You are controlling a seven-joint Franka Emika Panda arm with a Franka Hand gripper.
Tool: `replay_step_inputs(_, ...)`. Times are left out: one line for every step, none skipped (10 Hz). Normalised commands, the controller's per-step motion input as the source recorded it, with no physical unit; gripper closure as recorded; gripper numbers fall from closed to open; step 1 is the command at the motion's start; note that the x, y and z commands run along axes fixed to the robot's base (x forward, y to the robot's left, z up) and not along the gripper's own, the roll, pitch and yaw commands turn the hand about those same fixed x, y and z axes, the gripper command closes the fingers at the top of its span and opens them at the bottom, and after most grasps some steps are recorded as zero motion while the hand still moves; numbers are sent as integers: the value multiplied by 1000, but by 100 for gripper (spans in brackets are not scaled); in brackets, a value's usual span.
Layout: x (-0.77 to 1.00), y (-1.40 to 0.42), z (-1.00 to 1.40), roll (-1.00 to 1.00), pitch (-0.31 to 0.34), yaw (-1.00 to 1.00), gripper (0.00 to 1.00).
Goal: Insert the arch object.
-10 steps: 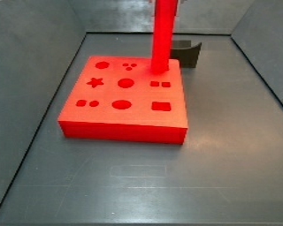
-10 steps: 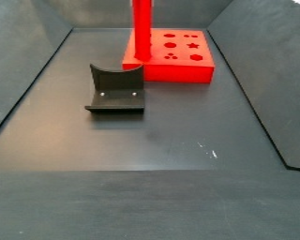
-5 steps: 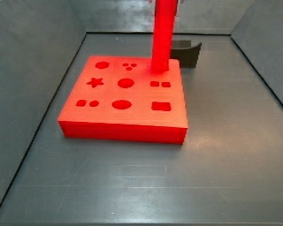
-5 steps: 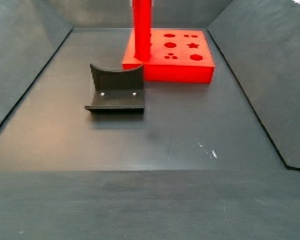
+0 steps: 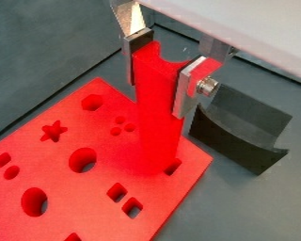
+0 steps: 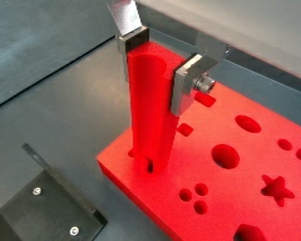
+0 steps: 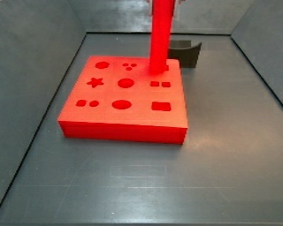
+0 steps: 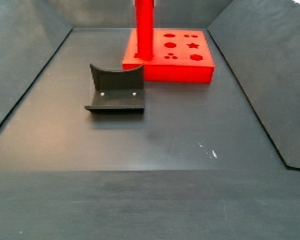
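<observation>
The red board point(image 7: 123, 95) lies flat on the grey floor point(image 8: 153, 141), its top cut with shaped holes — a star, circles, squares — and the arch object point(image 5: 154, 113) stands upright at one corner of it, its lower end on top of the board, out of line with the hole near the edge in both wrist views. In a side view the bar point(image 7: 161, 35) rises straight out of the frame. The gripper point(image 5: 166, 58) comes down from above and is clamped on the upper part of the bar, one silver finger point(image 6: 187, 83) flat against each side. Just beyond that corner of the board stands the fixture point(image 8: 115, 89) — dark, L-shaped, apart from the board in a side view.
</observation>
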Motion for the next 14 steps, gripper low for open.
replay_step_inputs(3,-57,-203,0,0,0,100)
replay_step_inputs(83,0,-271,6,0,29,100)
replay_step_inputs(143,0,-234,0,0,43,100)
replay_step_inputs(109,0,-223,0,0,26,100)
replay_step_inputs(20,0,-226,0,0,0,100)
replay_step_inputs(29,0,-209,0,0,0,100)
replay_step_inputs(43,0,-183,0,0,0,100)
replay_step_inputs(54,0,-169,0,0,0,100)
replay_step_inputs(137,0,-123,0,0,0,100)
replay_step_inputs(280,0,-46,0,0,0,100)
replay_step_inputs(351,0,-26,-7,1,0,100)
replay_step_inputs(211,0,-94,-9,0,0,100)
replay_step_inputs(60,0,-123,0,0,0,100)
replay_step_inputs(0,0,-169,0,0,0,100)
